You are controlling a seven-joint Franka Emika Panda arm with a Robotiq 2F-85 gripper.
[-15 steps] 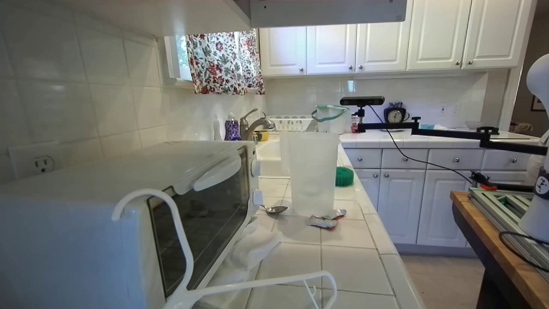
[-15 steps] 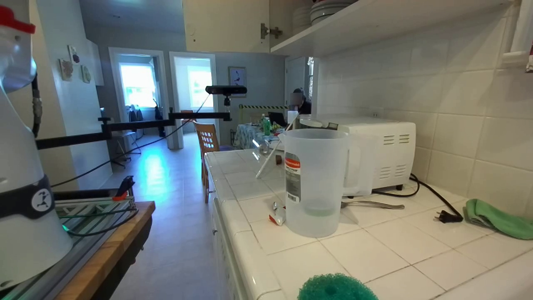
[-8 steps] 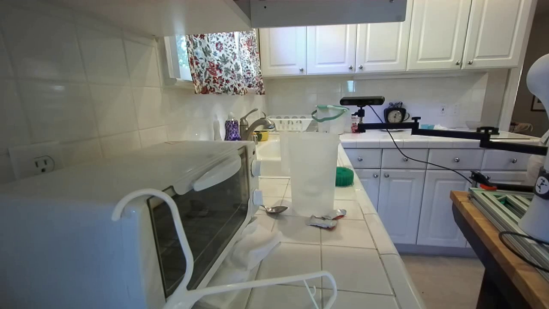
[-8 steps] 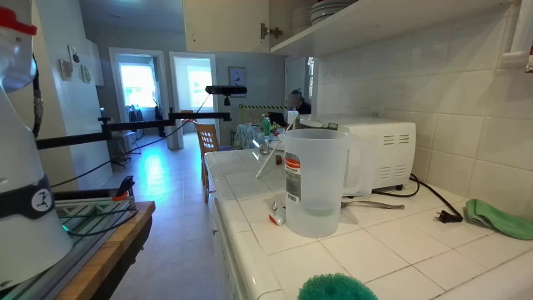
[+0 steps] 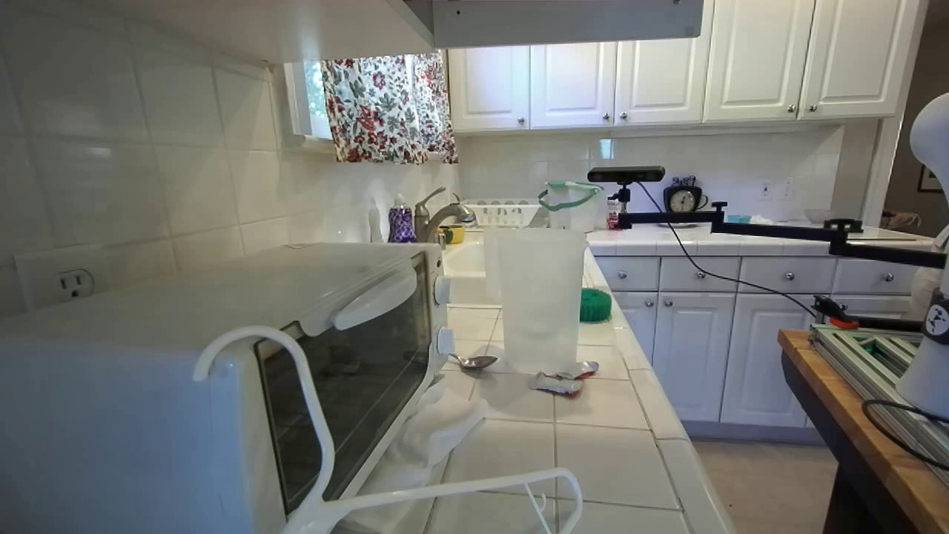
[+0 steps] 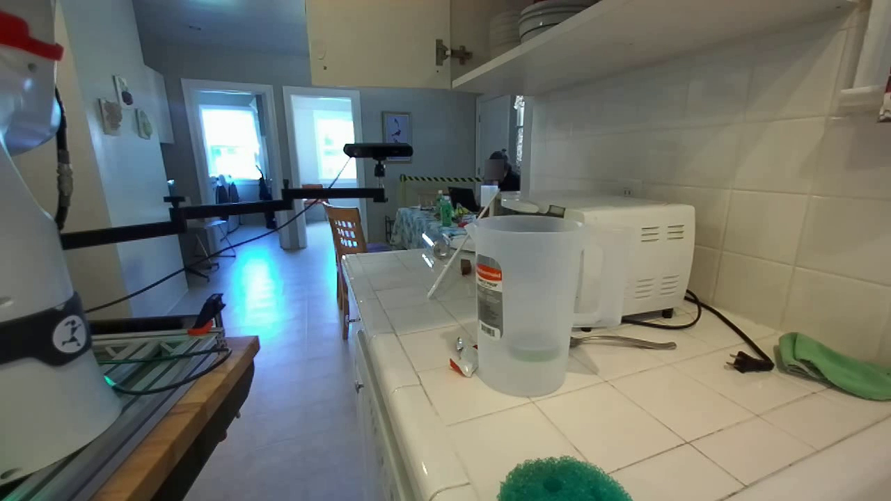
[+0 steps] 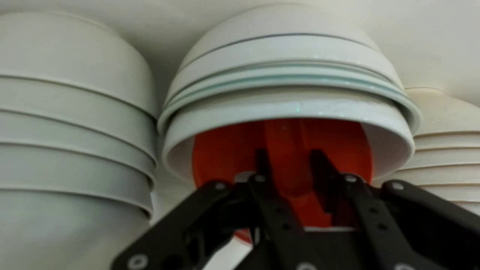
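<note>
In the wrist view my gripper (image 7: pixel 290 153) has its dark fingers on both sides of the handle (image 7: pixel 287 165) of a red mug-like vessel (image 7: pixel 225 157). The jaws look closed on that handle, though the contact is dim and blurred. Just above the red vessel is a stack of upside-down white bowls (image 7: pixel 288 103), its lowest rim overlapping the red surface. More pale bowls are stacked to the left (image 7: pixel 75 123) and to the right (image 7: pixel 446 150). Neither exterior view includes the gripper; an exterior view shows only the arm's white lower links (image 6: pixel 35 278).
A clear pitcher (image 6: pixel 522 299) stands on the tiled counter beside a white toaster oven (image 6: pixel 658 250), with a spoon (image 6: pixel 626 342) and a green scrubber (image 6: pixel 564 480) nearby. An open cupboard shelf (image 6: pixel 626 52) hangs above. A camera (image 6: pixel 378 150) sits on a black boom.
The arm's upper part at the edge of an exterior view has shifted very slightly right. My jaws have closed over the last second. Things on the counter look unmoved.
</note>
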